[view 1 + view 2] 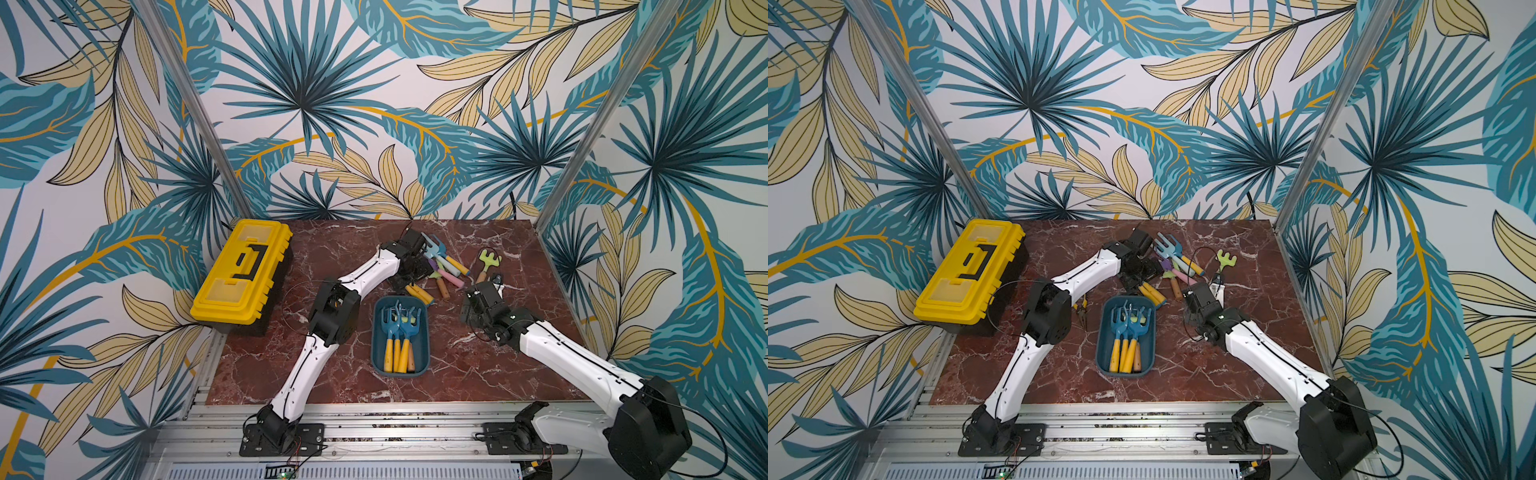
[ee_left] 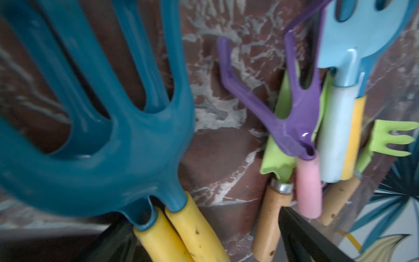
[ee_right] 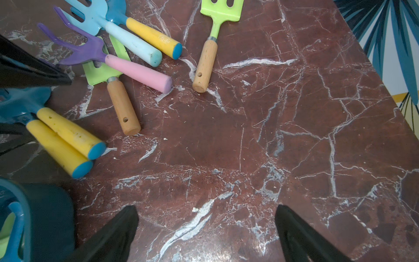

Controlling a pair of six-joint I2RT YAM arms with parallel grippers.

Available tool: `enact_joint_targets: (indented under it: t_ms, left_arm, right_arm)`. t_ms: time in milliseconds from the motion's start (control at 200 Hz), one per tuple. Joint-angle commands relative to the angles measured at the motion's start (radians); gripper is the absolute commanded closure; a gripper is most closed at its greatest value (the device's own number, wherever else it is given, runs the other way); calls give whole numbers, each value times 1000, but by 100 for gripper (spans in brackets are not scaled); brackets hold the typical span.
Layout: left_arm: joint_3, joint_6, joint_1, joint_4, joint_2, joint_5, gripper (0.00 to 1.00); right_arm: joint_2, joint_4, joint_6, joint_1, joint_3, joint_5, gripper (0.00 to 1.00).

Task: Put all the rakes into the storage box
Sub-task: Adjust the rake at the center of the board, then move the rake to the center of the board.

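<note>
Left wrist view: close on the teal rakes (image 2: 108,145), a pair with yellow handles side by side, flat on the red marble table (image 2: 226,158). Right between the fingers (image 2: 306,238) of the left gripper (image 2: 204,215), spread wide either side of both handles. Clear gap on the side of the sharper black finger, so around the pair, not clamped on it.

Same from the right wrist view: teal rakes (image 3: 65,136) with heads between two black fingers, yellow handles sticking out past them.

In both top views: left gripper (image 1: 409,274) (image 1: 1138,274) low over the table, beyond the far end of the storage box (image 1: 375,345) (image 1: 1099,349). Handle ends of the teal rakes (image 1: 419,294) (image 1: 1152,294) just beside that far end, outside the box; touching or not, impossible to tell. Storage box mid-table between the two arms, with stored rakes (image 1: 399,332) lengthwise inside, heads toward the far end.

Right gripper (image 3: 206,233) on the right of the box, fingers wide apart over bare marble, teal rakes off to one side of it.

Loose near the pair: purple rake (image 3: 136,71) with pink handle, pale blue fork (image 3: 133,43), green trowel (image 3: 122,106) and green rake (image 3: 205,59), both wooden-handled. Yellow toolbox (image 1: 243,270) at the far left edge of the table.
</note>
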Motion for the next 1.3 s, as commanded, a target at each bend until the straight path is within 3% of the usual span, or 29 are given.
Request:
enact_joint_targets:
  t_ms: [0, 250, 386, 586, 771, 866, 1007, 1232, 1297]
  left_arm:
    - [79, -17, -10, 22, 93, 44, 0]
    - [178, 10, -13, 14, 134, 44, 0]
    - [91, 35, -16, -2, 49, -68, 0]
    - [9, 11, -17, -40, -4, -113, 1]
    - [15, 6, -15, -78, 10, -152, 34]
    - [60, 0, -15, -113, 45, -147, 45]
    - [87, -6, -15, -130, 61, -162, 56]
    - [133, 10, 13, -159, 93, -194, 60]
    - [139, 18, 27, -168, 97, -204, 67]
  right_arm:
    - [13, 2, -6, -7, 7, -12, 1]
    - [24, 5, -5, -13, 8, -26, 1]
    - [29, 8, -8, -20, 8, -46, 1]
    - [19, 8, -21, -31, 6, -79, 3]
    - [2, 9, -27, -41, 1, -111, 6]
    - [-8, 9, -27, -45, -3, -116, 7]
    - [-15, 9, -25, -55, -7, -123, 8]
    - [-25, 8, -25, -66, -11, -142, 8]
    - [-29, 9, -25, -68, -12, -143, 8]
